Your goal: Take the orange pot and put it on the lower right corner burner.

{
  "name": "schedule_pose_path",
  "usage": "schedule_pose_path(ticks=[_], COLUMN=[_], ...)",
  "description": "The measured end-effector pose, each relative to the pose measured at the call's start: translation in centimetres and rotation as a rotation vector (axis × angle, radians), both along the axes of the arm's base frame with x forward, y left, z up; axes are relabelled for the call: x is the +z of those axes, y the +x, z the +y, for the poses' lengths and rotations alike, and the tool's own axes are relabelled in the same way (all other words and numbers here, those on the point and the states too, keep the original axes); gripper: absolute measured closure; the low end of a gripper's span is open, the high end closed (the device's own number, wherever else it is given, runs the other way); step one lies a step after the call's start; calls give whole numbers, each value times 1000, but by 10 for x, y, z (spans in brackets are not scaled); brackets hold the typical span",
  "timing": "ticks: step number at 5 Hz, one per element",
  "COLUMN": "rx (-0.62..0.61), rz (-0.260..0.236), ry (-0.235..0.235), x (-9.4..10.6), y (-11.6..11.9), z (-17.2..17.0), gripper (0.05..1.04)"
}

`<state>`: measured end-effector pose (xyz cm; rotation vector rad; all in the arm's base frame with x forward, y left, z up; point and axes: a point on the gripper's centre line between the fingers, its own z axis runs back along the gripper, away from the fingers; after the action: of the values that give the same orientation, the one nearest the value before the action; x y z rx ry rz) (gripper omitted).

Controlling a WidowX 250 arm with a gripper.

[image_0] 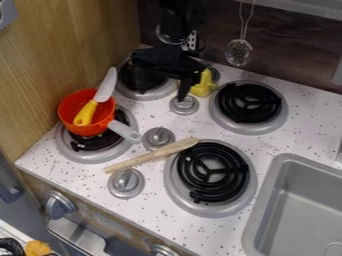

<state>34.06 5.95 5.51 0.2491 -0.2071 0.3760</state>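
Observation:
The gripper [162, 86] hangs over the back left burner, open, above and to the right of the pot and apart from it. The orange pot [67, 109] sits on the front left burner [83, 156], toward its back left side, with its grey handle pointing toward the lower right. A knife [105, 86] with a yellow handle leans in the pot, its blade sticking up past the rim. At the lower right is the other front burner [212, 172], a black coil in a grey ring.
A wooden utensil [150, 156] lies between the front burners, one end over the front right burner's rim. Stove knobs [159, 137] stand among the burners. Behind them is a yellow object [202, 85]. The back right burner [248, 102] and grey sink [266, 187] are at the right.

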Motion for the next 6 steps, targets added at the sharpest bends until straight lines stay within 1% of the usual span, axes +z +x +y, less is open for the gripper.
schedule_pose_path(ticks=[1, 2, 3, 4, 5, 6], rx=[41, 49, 59, 54, 42, 40], rz=[24, 24, -6, 0, 33, 46], ry=[14, 15, 3, -12, -48, -62], x=[-3, -7, -11, -21, -36, -44], y=[-10, -14, -14, -14, -17, -18], z=[26, 38, 56, 59, 58, 56], gripper=[84, 84, 84, 84, 84, 84])
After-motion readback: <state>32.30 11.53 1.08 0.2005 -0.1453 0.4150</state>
